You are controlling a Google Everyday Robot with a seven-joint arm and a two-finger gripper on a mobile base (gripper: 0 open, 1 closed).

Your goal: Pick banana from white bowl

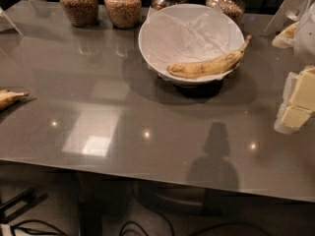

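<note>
The banana (206, 67) is yellow with brown speckles. It lies across the front of the white bowl (146, 53), with its stem tip pointing up to the right over the rim. The bowl is lined with crumpled white paper and stands on a dark base at the back middle of the table. My gripper (297, 104) is at the right edge of the view, right of the bowl and a little nearer the front. It is apart from the banana and holds nothing that I can see.
Several glass jars of brown grains (78, 4) stand in a row behind the bowl. Another banana's tip (10, 98) shows at the left edge. The glossy grey table (123, 127) ends at a front edge near the bottom, with cables on the floor below.
</note>
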